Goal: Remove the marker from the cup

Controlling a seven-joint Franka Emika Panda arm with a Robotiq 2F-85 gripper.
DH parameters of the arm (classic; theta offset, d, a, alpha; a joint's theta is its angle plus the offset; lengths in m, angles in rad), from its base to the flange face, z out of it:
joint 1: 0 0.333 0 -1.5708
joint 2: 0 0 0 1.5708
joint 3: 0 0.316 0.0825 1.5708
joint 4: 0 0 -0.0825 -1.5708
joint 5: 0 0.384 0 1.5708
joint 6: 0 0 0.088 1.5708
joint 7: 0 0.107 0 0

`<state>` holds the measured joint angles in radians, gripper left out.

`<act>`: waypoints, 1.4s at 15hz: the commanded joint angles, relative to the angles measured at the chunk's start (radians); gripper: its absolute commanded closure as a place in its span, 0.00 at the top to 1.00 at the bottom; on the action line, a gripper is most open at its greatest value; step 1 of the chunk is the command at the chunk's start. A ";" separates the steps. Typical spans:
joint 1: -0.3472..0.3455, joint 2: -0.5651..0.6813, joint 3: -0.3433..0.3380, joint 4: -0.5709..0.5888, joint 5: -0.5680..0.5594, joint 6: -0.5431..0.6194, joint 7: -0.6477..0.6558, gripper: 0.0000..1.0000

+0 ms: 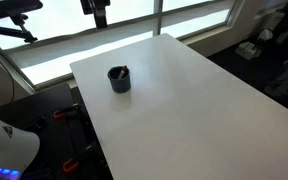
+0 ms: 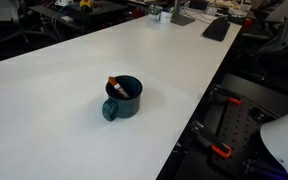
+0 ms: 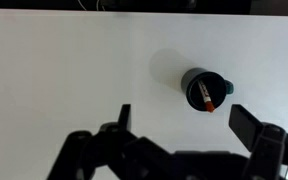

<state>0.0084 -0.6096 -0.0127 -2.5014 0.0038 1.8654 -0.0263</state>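
Observation:
The dark teal cup [image 1: 119,80] stands on the white table [image 1: 184,100], towards its far side. It also shows in an exterior view [image 2: 124,98], with a small handle at its lower left. The reddish-orange marker [image 2: 117,87] leans inside the cup, its top poking over the rim. In the wrist view the cup [image 3: 206,90] is at the right, with the marker [image 3: 204,98] lying across its opening. My gripper [image 3: 184,120] is open and empty, well above the table, with the cup just beyond its right finger. Its lower part hangs at the top of an exterior view [image 1: 99,10].
Windows run behind the table [image 1: 134,30]. Desks with keyboards and clutter stand beyond the table's far end [image 2: 216,28]. Red-handled clamps [image 2: 220,152] grip the black stand beside the table by the robot's white base [image 2: 284,140].

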 commanded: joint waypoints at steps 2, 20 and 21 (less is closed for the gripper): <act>-0.002 0.000 0.002 0.002 0.001 -0.002 -0.001 1.00; -0.010 0.028 0.012 -0.021 -0.016 0.044 0.016 1.00; -0.010 0.038 0.015 -0.024 -0.019 0.047 0.020 1.00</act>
<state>0.0069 -0.5991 -0.0125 -2.5095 0.0038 1.8786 -0.0263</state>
